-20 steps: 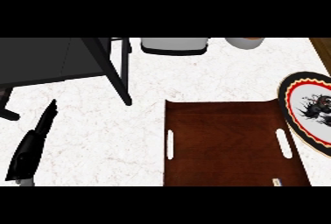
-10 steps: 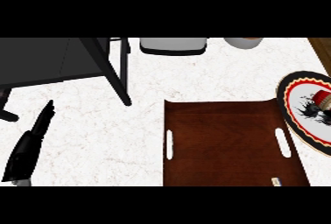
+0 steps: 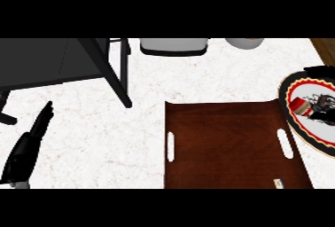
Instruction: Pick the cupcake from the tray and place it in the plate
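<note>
The cupcake (image 3: 300, 105), small, red and ribbed, sits on the white centre of the plate (image 3: 286, 95). The plate lies just right of the tray (image 3: 226, 146), its black, yellow and red rim meeting the tray's right edge. A black shape (image 3: 321, 111) touches the cupcake on the side away from the tray. I cannot tell whether that is the right hand or how it is set.

The left hand (image 3: 26, 148) rests on the counter (image 3: 98, 142) well left of the tray and far from the cupcake, fingers straight and together, holding nothing.

A pale tag (image 3: 278, 181) at the tray's near right corner is too small to read. Beyond the tray stand a grey box (image 3: 173, 45) and a pale bowl (image 3: 245, 42).
</note>
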{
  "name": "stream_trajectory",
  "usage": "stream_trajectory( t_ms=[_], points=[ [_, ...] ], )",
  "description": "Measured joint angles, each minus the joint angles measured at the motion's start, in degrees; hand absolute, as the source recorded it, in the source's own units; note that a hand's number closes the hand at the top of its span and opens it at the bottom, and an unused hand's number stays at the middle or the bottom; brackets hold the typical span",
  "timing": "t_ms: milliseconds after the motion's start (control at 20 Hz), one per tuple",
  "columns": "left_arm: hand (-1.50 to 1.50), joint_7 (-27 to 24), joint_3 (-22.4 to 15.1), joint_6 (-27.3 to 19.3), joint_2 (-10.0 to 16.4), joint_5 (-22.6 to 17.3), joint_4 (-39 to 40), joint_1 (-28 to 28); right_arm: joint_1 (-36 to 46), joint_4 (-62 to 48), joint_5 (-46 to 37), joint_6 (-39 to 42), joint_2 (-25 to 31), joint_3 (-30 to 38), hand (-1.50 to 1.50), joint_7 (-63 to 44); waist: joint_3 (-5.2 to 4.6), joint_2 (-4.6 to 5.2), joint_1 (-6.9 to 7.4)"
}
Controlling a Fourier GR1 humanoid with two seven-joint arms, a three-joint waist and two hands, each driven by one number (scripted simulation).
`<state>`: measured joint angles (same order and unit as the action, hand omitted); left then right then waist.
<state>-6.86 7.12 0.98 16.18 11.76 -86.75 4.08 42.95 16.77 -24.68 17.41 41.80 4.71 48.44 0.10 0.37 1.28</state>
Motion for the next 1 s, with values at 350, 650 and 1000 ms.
stream_trajectory(
  t_ms=[350, 650, 1000],
  points=[
    [0.0, 0.13, 0.11, 0.63, -0.05, -0.17, -0.05, -0.15, 2.08, -5.45, 8.53, 3.26, 3.88, 8.88, -1.5, -3.18, 0.06, 0.25, 0.27],
    [0.0, -1.05, -0.34, 0.02, -0.86, 0.38, 0.06, -0.06, 2.52, -9.64, 14.93, 9.81, 9.7, 15.27, -1.5, -7.41, 0.24, 0.76, 0.84],
    [0.0, -1.16, -0.59, -0.01, -1.32, 0.36, -0.35, -0.05, 0.22, -9.3, 19.16, 13.59, 14.07, 19.21, -1.5, -9.49, 0.61, 1.27, 1.18]
  ],
)
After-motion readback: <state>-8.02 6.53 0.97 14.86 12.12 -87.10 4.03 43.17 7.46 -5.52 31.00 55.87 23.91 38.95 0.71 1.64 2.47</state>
